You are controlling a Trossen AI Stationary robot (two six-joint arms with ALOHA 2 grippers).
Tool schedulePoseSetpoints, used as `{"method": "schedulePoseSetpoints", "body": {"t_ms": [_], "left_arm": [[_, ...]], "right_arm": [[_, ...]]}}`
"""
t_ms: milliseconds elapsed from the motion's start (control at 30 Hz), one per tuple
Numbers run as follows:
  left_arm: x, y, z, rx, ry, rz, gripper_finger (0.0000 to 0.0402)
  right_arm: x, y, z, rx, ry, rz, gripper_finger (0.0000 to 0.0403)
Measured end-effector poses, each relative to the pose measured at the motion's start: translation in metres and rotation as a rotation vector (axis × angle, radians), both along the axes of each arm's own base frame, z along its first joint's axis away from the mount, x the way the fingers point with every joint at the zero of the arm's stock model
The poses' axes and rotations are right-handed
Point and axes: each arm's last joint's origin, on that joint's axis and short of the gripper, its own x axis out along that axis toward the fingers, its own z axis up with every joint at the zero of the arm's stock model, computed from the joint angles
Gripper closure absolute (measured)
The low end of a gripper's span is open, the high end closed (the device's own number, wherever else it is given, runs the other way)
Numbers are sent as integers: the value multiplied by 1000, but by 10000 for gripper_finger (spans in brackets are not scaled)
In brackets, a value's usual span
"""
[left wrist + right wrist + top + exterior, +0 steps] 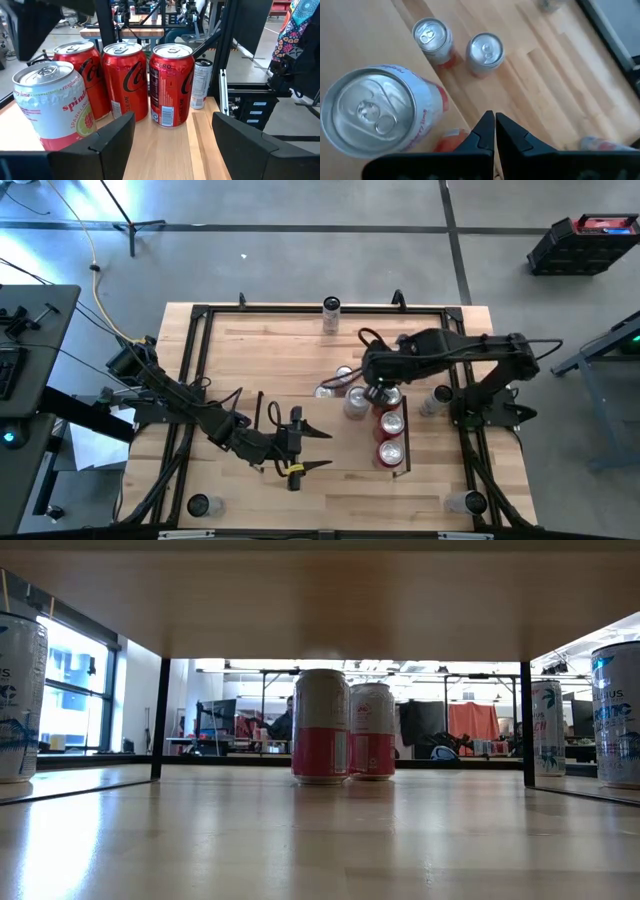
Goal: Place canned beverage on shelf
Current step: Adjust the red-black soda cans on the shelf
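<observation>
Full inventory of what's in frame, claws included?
red cans: 3, red, in a row by the shelf's right rail
white-and-pink cans: 3, white with pink, clustered just left of the red row
pale cans: 4, pale with blue print, spread out: far edge, beside the right arm's base, two near corners
shelf: 1, light wood with thin black rails, mid-table
table: 1, light wood, black frame
left claw: 1, dark, open and empty, over the shelf's left part
right claw: 1, dark, shut, empty, above the can cluster
</observation>
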Motion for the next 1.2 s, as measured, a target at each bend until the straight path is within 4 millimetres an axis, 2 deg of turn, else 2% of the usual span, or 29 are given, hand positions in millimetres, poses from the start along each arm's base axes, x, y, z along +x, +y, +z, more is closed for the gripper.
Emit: {"method": "schedulePoseSetpoints", "body": {"t_ms": [133,400,1200], "left_arm": [[0,0,0,2,4,0,147],[-1,0,-1,7,12,-1,147],[-1,0,-1,7,13,-1,147]], "right_arm": [[6,-6,-5,65,24,-5,403],[1,-4,-7,121,80,-18,403],[-2,-2,-6,138,92,13,403]]}}
